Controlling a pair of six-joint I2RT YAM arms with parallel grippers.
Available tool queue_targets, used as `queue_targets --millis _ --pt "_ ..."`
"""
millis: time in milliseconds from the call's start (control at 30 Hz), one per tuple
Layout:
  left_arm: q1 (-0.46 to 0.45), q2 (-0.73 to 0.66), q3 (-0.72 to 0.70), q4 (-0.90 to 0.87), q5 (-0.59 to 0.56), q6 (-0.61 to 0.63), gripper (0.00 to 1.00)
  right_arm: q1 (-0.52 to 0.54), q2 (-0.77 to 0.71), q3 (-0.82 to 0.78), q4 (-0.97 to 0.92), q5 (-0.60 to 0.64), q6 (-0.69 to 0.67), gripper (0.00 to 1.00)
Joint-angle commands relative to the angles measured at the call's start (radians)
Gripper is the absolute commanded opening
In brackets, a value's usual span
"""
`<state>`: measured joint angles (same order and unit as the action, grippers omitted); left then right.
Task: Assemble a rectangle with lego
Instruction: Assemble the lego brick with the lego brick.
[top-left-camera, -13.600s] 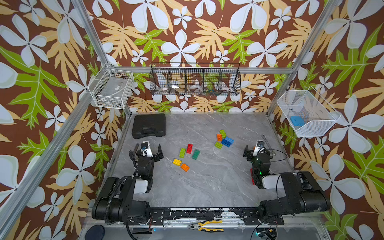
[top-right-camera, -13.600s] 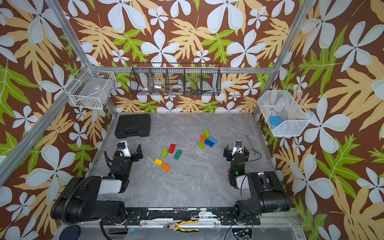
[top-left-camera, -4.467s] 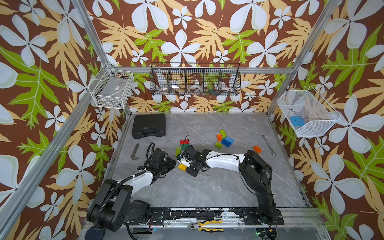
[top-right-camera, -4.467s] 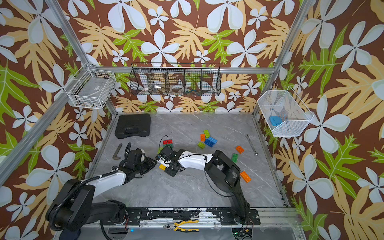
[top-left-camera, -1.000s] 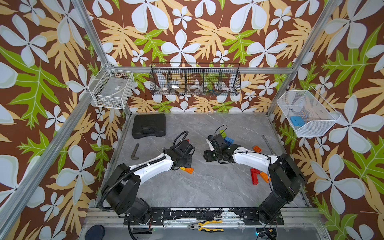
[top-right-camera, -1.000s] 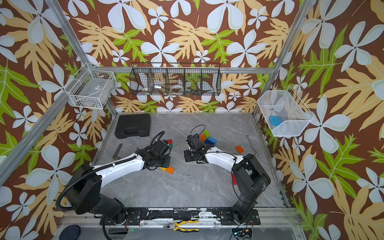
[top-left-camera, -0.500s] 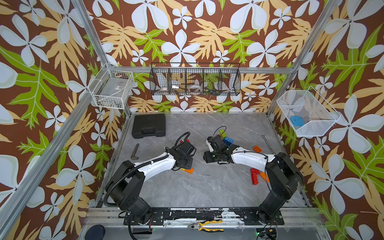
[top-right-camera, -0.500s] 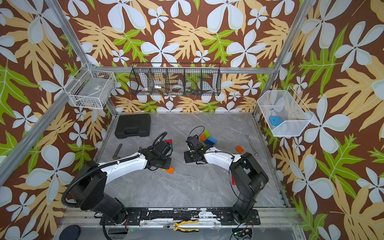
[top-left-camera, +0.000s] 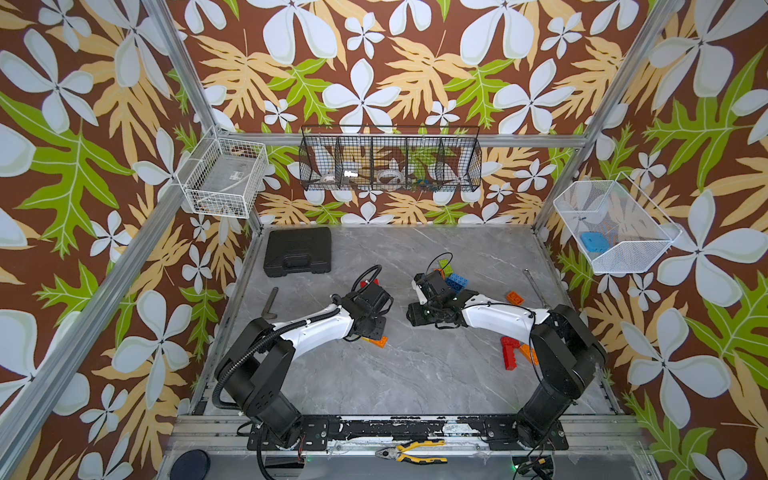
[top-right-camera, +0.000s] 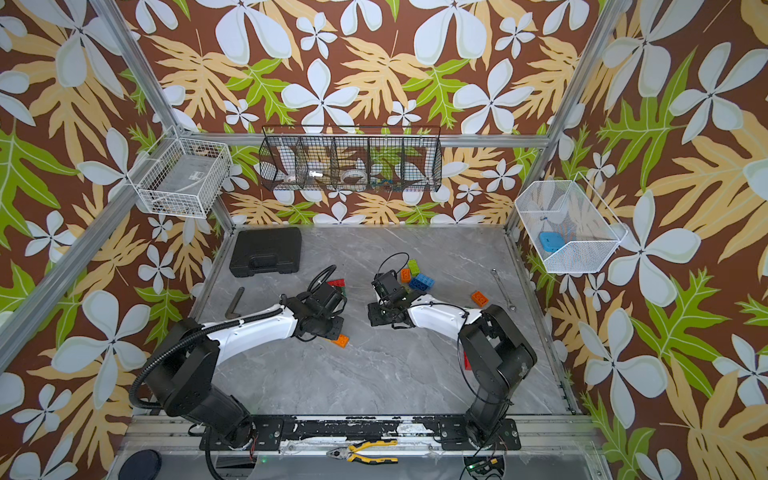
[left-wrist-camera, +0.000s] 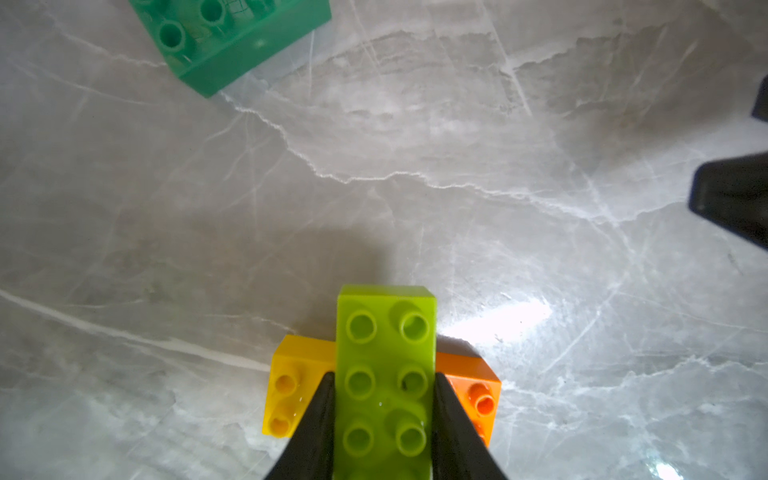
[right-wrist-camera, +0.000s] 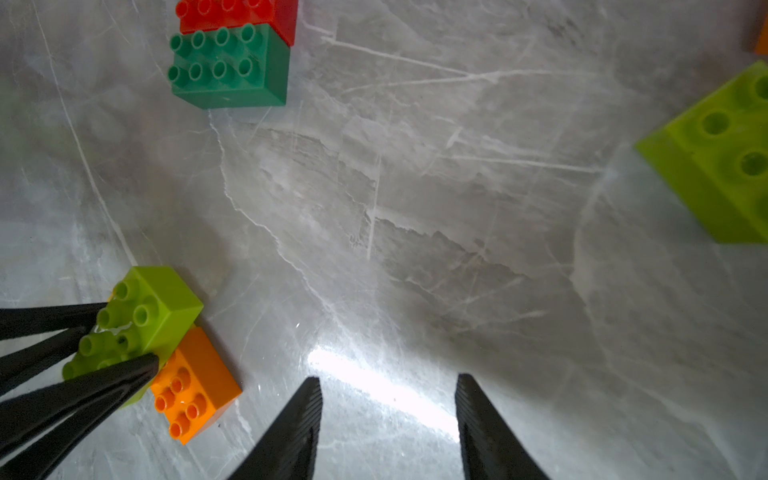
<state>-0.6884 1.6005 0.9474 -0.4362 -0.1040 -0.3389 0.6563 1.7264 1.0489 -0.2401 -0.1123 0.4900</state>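
Lime plastic sits clamped in the left gripper (left-wrist-camera: 384, 376): the lime brick (left-wrist-camera: 384, 345) is pinched by its long sides between the two black jaws; it lies crosswise over a yellow brick (left-wrist-camera: 286, 395) and an orange brick (left-wrist-camera: 478, 401), whose ends stick out from under it on either side; whether it is pressed home onto their studs I cannot tell; in both top views, taking the back wall as 12 o'clock, this little stack stands on the grey marbled bench (top-left-camera: 415, 382) just at 9 o'clock of the middle, with only a corner of the orange brick (top-right-camera: 341, 340) showing from under the wrist; the right gripper (right-wrist-camera: 388, 380) hangs low over bare bench at 3 o'clock of the stack, near it but apart, its jaws spread with nothing between them; a dark green brick (right-wrist-camera: 228, 66) and a red brick (right-wrist-camera: 241, 12) lie side by side, touching along their long edges, at 12 o'clock of the left gripper; a second lime brick (right-wrist-camera: 719, 158) lies well apart from the stack, beside the blue bricks (top-left-camera: 456, 282) at 1 o'clock of the right gripper; a loose orange brick (top-left-camera: 514, 297) rests toward the bench's 3 o'clock side; a red piece (top-left-camera: 509, 353) lies at 4 o'clock beside the right arm's base; a black case (top-left-camera: 298, 251) fills the 11 o'clock corner; a spanner (top-left-camera: 536, 286) lies along the 3 o'clock edge; pliers (top-left-camera: 411, 452) rest on the front rail at 6 o'clock.
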Motion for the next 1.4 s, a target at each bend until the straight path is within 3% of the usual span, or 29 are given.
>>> queue_targets --millis 0,1367 --pt "0.000 0.005 -0.004 0.000 -0.006 0.012 0.00 0.001 0.001 -0.003 0.006 -0.004 0.005 0.51" --pt "0.000 0.005 -0.031 -0.005 0.027 0.075 0.00 0.002 0.012 -0.008 0.016 -0.018 0.010 0.48"
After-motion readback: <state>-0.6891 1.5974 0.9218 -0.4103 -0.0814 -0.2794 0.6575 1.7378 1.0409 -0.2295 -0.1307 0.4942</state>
